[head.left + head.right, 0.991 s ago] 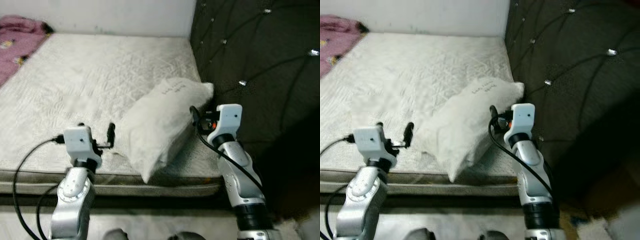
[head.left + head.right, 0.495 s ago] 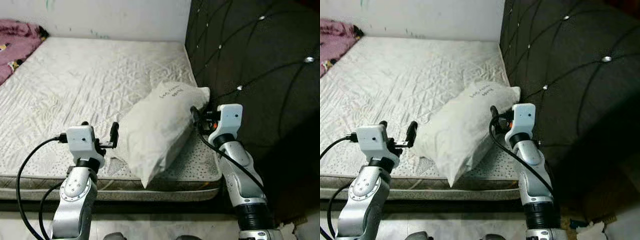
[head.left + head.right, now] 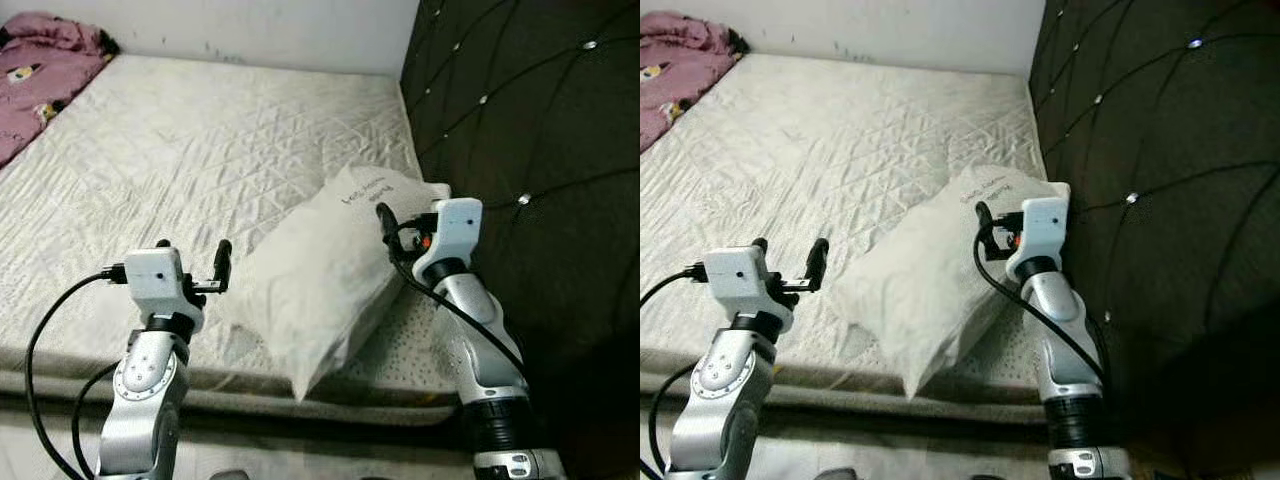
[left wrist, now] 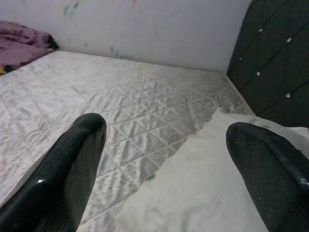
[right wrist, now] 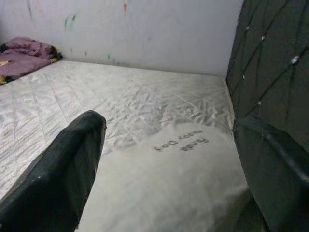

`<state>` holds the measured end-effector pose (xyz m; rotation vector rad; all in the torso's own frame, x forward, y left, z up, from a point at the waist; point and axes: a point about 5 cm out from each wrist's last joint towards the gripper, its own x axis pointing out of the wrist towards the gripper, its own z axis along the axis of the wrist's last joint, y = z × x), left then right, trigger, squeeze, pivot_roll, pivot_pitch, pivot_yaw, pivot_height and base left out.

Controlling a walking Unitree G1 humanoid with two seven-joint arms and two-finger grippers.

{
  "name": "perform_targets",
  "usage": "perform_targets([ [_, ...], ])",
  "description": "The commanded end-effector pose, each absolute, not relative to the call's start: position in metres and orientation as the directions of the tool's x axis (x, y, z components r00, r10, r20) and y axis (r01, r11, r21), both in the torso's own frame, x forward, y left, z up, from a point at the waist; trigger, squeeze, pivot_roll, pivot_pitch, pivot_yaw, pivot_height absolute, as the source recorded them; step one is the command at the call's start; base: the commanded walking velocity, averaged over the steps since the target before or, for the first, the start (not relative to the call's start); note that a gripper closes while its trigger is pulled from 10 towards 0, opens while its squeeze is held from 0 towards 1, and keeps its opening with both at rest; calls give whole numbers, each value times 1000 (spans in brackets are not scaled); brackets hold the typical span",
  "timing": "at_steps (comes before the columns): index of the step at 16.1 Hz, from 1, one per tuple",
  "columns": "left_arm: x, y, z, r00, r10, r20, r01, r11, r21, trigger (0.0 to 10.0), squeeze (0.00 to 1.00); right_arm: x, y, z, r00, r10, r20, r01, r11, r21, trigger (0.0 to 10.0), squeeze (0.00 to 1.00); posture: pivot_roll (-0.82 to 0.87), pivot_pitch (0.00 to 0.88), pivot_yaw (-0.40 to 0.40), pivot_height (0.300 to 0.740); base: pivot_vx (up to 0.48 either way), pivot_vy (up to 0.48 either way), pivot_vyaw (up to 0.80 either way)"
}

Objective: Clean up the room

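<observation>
A white pillow (image 3: 330,275) with dark lettering lies slanted on the bare quilted mattress (image 3: 190,140), near its front right corner, one end overhanging the front edge. My left gripper (image 3: 192,252) is open, held well above the mattress at the pillow's left side, not touching it. My right gripper (image 3: 983,215) hovers over the pillow's far right end, close to the headboard, and is open; the pillow (image 5: 178,179) lies below its fingers (image 5: 63,169). In the left wrist view the pillow (image 4: 203,193) sits between and beyond the two spread fingers (image 4: 58,179).
A black tufted headboard (image 3: 530,130) with shiny studs rises along the mattress's right side. A crumpled pink blanket (image 3: 40,60) lies at the far left corner. A white wall (image 3: 250,25) runs behind the bed. Black cables loop from my left arm.
The camera has shifted, so the bed and pillow sit lower and further right. Both grippers keep the same stance beside the pillow, open.
</observation>
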<state>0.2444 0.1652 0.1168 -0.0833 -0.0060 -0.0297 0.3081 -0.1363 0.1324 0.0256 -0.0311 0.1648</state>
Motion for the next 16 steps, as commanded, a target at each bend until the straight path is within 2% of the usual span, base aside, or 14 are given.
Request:
perform_targets([
  [1, 245, 161, 117, 999, -48, 6, 49, 995, -91, 10000, 0, 308, -140, 130, 989, 146, 22, -146, 989, 19, 10000, 0, -65, 0, -26, 740, 0, 0, 0],
  [5, 247, 162, 118, 999, -45, 7, 45, 995, -87, 10000, 0, 310, -141, 129, 991, 134, 16, -134, 991, 18, 10000, 0, -66, 0, -26, 740, 0, 0, 0],
  [7, 248, 162, 117, 999, -41, 0, 41, 995, -93, 10000, 0, 311, -142, 127, 991, 130, 5, -130, 991, 25, 10000, 0, -67, 0, -25, 740, 0, 0, -800],
  [9, 248, 162, 117, 999, -41, -1, 41, 994, -98, 10000, 0, 311, -142, 128, 991, 131, 13, -131, 991, 25, 10000, 0, -67, 0, -25, 740, 0, 369, -800],
  [14, 250, 162, 117, 1000, -30, 3, 30, 992, -123, 10000, 0, 311, -143, 128, 991, 131, 15, -132, 991, 20, 10000, 0, -74, 0, -26, 740, 0, 480, 0],
  [16, 250, 162, 118, 1000, -26, 4, 26, 992, -119, 10000, 0, 311, -142, 128, 991, 133, 14, -133, 991, 18, 10000, 0, -74, 0, -26, 740, 0, 148, 0],
])
